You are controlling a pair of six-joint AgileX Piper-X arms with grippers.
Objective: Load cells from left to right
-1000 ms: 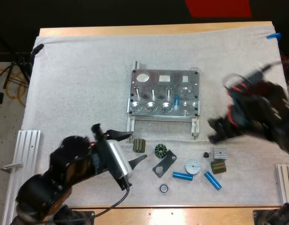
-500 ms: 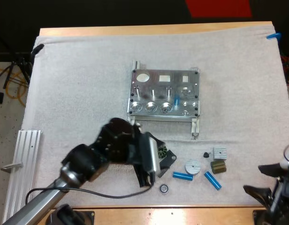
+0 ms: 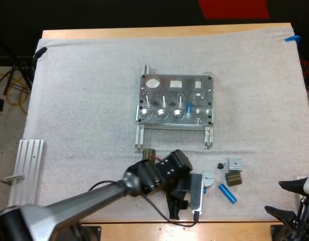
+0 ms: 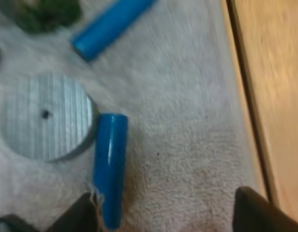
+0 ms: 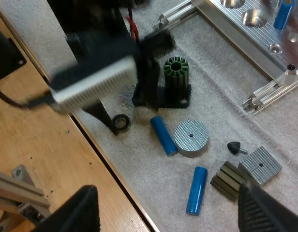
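Observation:
The metal fixture (image 3: 174,103) lies mid-mat with one blue cylinder (image 3: 188,106) standing in it, also seen as blue cylinder (image 5: 283,12) on fixture (image 5: 250,29). My left gripper (image 3: 180,197) hangs open over the loose parts near the mat's front edge. Between its fingers lies mat, with a blue cylinder (image 4: 110,166) just inside one finger (image 4: 86,212), beside a round metal disc (image 4: 45,123). A second blue cylinder (image 3: 227,193) lies to the right. My right gripper (image 3: 285,198) is open at the table's front right corner, holding nothing.
Around the disc (image 5: 191,137) lie a green stator (image 5: 176,70) on a black bracket (image 5: 163,96), a bearing ring (image 5: 121,122), a small black cone (image 5: 234,146), a ribbed square block (image 5: 259,165) and an olive block (image 5: 229,180). A metal rail (image 3: 25,170) sits at front left.
My left arm has swung right and toward the front edge, over the loose parts and the blue cylinder. My right arm drew back from the right side to the front right corner.

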